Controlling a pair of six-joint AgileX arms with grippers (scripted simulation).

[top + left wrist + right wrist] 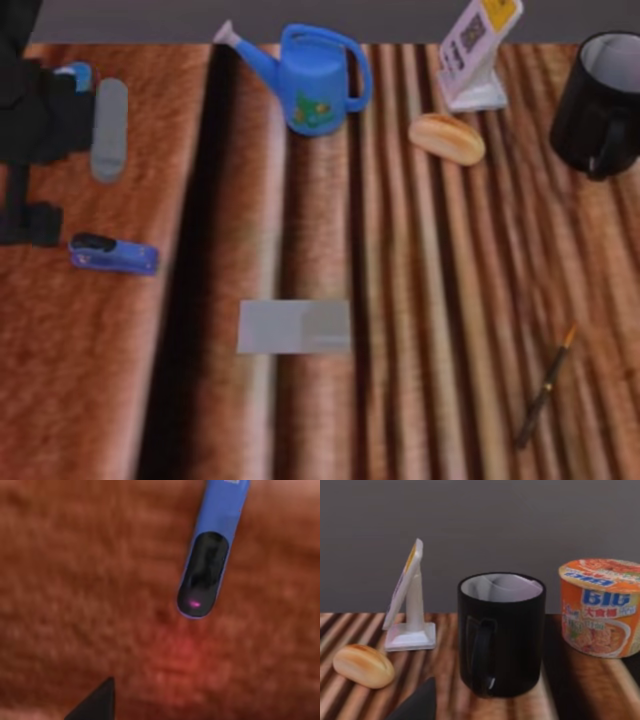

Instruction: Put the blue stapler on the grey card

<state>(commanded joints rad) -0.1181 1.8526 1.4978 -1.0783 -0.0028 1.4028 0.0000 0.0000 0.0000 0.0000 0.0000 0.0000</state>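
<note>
The blue stapler (pixel 113 255) lies flat near the table's left edge, its black patch (pixel 202 575) at its left end. My left gripper (pixel 32 224) hovers just left of that end, open, with nothing between its fingers; in the left wrist view one dark fingertip (pixel 97 705) shows, well short of the stapler (pixel 215 535). The grey card (pixel 294 326) lies flat right of the stapler, towards the table's front middle, with nothing on it. My right gripper (pixel 462 715) is out of the top view and sits parked at the right, facing a black mug.
A blue watering can (pixel 315 80), a bread roll (pixel 447 138), an upright QR card (pixel 475 55) and the black mug (pixel 600 105) stand along the back. A noodle cup (pixel 600 607) is beside the mug. A pen (pixel 545 385) lies front right. A grey oblong (pixel 108 128) is part of my left arm.
</note>
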